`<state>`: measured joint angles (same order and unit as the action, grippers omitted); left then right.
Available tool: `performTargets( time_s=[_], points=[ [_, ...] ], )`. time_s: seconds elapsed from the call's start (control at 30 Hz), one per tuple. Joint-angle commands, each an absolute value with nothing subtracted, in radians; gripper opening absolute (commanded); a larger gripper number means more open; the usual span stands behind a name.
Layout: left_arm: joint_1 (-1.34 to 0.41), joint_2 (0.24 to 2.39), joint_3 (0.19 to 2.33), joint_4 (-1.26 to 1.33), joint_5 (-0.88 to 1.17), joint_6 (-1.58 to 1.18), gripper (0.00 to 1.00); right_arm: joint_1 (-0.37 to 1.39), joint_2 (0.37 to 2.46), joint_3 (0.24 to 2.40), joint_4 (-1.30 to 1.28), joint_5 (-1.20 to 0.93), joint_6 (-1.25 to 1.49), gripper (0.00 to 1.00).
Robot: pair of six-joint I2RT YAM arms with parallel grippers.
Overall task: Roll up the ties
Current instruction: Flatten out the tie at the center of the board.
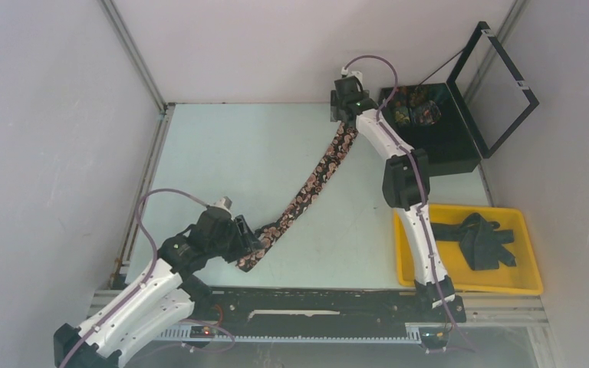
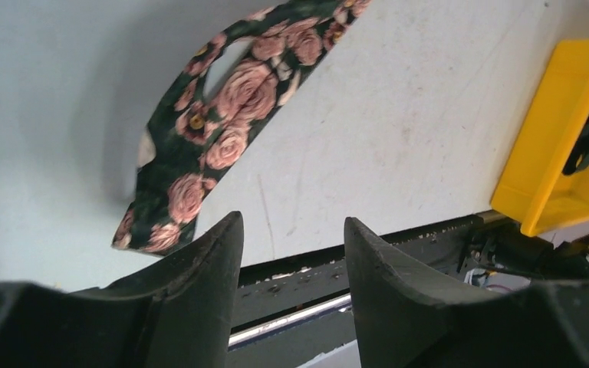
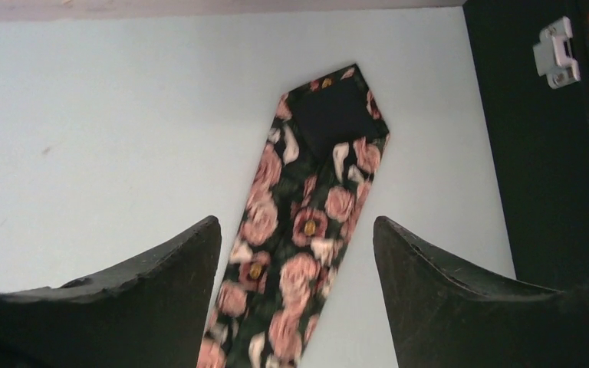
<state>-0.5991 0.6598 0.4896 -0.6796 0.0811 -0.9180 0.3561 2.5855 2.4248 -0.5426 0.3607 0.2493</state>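
Top: rose-patterned tie (image 1: 318, 172) lies flat, curving from 7 to 1 o'clock; left gripper (image 1: 247, 244) at its near end, right gripper (image 1: 343, 115) over its far end.
Left wrist: jaws parted, empty, tie tip at 8 o'clock.
Right wrist: jaws wide, gripping nothing, tie flat beneath.
Risk: neither end pinned, so fabric may skew and roll go loose.

A pale green surface (image 1: 238, 153) is lying between white walls. A yellow tray (image 1: 475, 288) is sitting at its near right corner. A black box (image 1: 452, 149) is standing at the far right corner, its framed lid (image 1: 508, 64) standing open. A black rail (image 1: 314, 300) is running along the near edge.
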Motion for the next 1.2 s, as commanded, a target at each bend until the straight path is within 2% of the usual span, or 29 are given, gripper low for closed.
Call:
performTargets(
  time_s=[0.0, 0.2, 0.3, 0.47, 0.53, 0.6, 0.7, 0.87, 1.17],
  points=[
    [-0.598, 0.581, 0.465, -0.811, -0.031, -1.080, 0.55, 0.414, 2.286, 2.280, -0.488, 0.360, 0.247, 0.75],
    [-0.599, 0.480, 0.445, -0.951, -0.147, -1.264, 0.52, 0.475, 2.040, 1.928, -0.473, 0.275, 0.328, 0.74],
    [-0.598, 0.441, 0.450, -0.973, -0.185, -1.286, 0.54, 0.497, 1.955, 1.750, -0.488, 0.148, 0.375, 0.72],
    [-0.598, 0.455, 0.416, -0.949, -0.175, -1.221, 0.57, 0.538, 1.878, 1.532, -0.495, -0.014, 0.431, 0.62],
    [-0.598, 0.465, 0.379, -0.883, -0.129, -1.181, 0.56, 0.540, 1.880, 1.483, -0.495, -0.077, 0.440, 0.54],
    [-0.598, 0.452, 0.363, -0.843, -0.105, -1.172, 0.56, 0.538, 1.904, 1.476, -0.510, -0.121, 0.435, 0.44],
    [-0.597, 0.413, 0.371, -0.860, -0.137, -1.189, 0.56, 0.533, 1.945, 1.503, -0.543, -0.162, 0.430, 0.37],
    [-0.598, 0.376, 0.362, -0.854, -0.169, -1.208, 0.56, 0.540, 2.013, 1.564, -0.586, -0.149, 0.425, 0.36],
    [-0.598, 0.448, 0.334, -0.810, -0.160, -1.225, 0.54, 0.539, 2.180, 1.730, -0.701, -0.153, 0.423, 0.34]
  ],
)
